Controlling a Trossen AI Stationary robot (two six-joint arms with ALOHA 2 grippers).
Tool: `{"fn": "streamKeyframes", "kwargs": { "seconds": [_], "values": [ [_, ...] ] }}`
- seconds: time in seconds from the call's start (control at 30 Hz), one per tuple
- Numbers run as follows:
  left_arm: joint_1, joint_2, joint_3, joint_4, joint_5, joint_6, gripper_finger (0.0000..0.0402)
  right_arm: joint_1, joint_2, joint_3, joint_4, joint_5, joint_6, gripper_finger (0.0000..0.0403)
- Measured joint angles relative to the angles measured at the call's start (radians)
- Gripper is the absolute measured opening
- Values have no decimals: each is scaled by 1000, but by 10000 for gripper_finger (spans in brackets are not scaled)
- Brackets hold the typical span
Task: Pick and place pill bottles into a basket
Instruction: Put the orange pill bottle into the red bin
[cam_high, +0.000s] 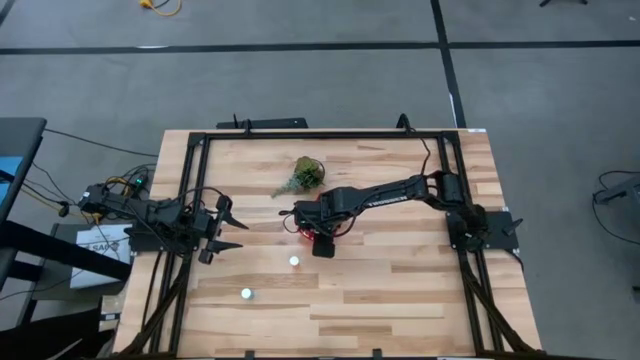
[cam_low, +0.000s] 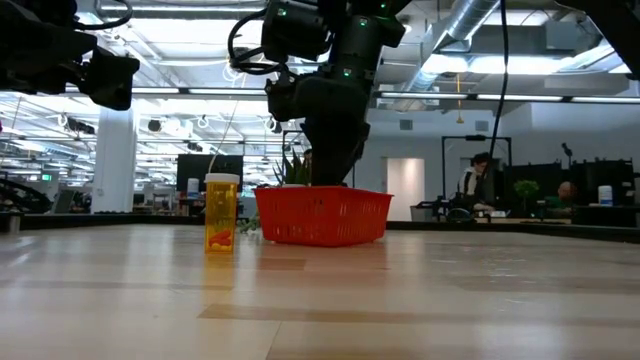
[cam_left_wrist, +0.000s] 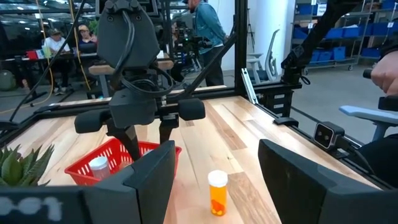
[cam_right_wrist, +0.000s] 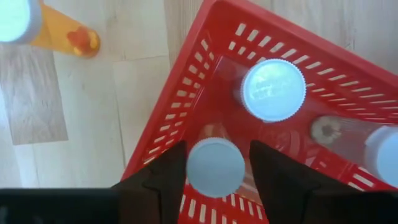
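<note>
The red basket (cam_high: 303, 233) sits at the table's middle, also in the low view (cam_low: 322, 215). My right gripper (cam_high: 314, 228) reaches down into the basket and is shut on a white-capped pill bottle (cam_right_wrist: 216, 167). Another bottle (cam_right_wrist: 273, 89) stands in the basket, and one (cam_right_wrist: 348, 132) lies on its side there. Two bottles (cam_high: 294, 261) (cam_high: 246, 294) stand on their bases on the wood nearer the front edge. My left gripper (cam_high: 232, 230) is open and empty at the table's left, pointing toward the basket. My right gripper has the bottle's cap end (cam_right_wrist: 193, 168) pinched between its two fingers, which come from above and point down. The bottle is upright inside the basket (cam_right_wrist: 186, 81). Whether its base rests on the basket floor is hidden by the cap.
A green leafy clump (cam_high: 305, 175) lies just beyond the basket toward the far edge. A dark metal frame (cam_high: 320, 134) runs along the table's far and side edges. Bare wood lies around the two loose bottles toward the front. People show in the room behind the table.
</note>
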Motion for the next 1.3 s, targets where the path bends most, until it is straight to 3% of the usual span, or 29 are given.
{"fn": "streamKeyframes", "kwargs": {
  "seconds": [0.47, 0.73, 1.3],
  "values": [
    [0, 0, 0, 0, 0, -3, 222, 0, 1, 106, 6, 5, -27, 244],
    [0, 0, 0, 0, 0, 1, 222, 17, 1, 220, -51, 8, -23, 246],
    [0, 0, 0, 0, 0, -2, 222, 228, 4, 228, 90, 98, -104, 246]
  ]
}}
